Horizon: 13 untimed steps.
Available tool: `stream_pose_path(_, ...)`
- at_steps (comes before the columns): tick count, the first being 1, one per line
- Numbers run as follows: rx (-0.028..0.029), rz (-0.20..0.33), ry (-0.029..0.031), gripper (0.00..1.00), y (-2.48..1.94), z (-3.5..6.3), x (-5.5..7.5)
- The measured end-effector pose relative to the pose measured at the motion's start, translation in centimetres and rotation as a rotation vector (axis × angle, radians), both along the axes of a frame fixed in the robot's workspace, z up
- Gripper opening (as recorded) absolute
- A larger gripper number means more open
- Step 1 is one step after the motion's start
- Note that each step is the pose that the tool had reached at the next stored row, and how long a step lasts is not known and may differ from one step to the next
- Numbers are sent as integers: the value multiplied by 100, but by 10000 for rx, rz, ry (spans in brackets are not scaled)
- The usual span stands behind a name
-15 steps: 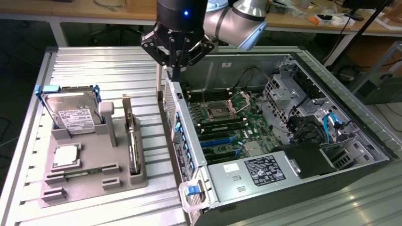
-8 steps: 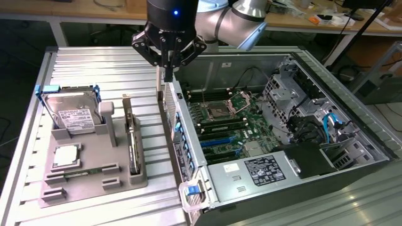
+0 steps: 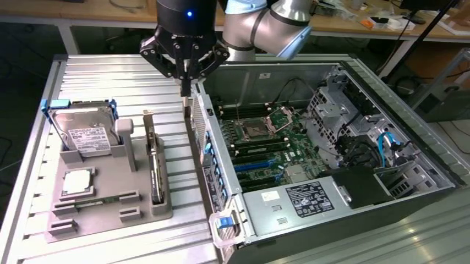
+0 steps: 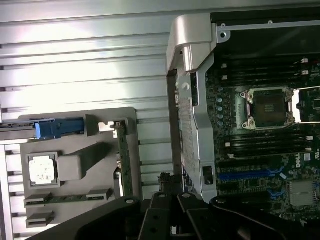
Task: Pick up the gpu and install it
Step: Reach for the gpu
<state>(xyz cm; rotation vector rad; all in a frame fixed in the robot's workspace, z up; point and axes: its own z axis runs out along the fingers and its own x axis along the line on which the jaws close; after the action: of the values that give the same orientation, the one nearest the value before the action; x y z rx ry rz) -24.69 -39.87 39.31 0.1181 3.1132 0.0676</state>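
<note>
The gpu (image 3: 153,165) stands on edge in a slot of the grey holder (image 3: 110,220), a thin green card with a metal bracket at its far end. In the wrist view the gpu (image 4: 122,155) shows edge-on as a narrow green strip. My gripper (image 3: 186,92) hangs shut and holds nothing. It is above the rear wall of the open computer case (image 3: 331,137), a little to the exterior view's right of the card's far end. The wrist view has the gripper (image 4: 166,179) beside the case's rear wall (image 4: 192,125), apart from the card.
The holder also carries a silver hard drive (image 3: 85,129) in a blue caddy, a square processor chip (image 3: 77,181) and a memory stick (image 3: 96,202). The case lies open with its motherboard and empty processor socket (image 3: 257,129) facing up. A ribbed metal table (image 3: 110,77) surrounds them.
</note>
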Motion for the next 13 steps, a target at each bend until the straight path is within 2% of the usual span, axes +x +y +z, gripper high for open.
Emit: stream_pose_path(13, 0, 3, 4, 11, 0, -1, -240)
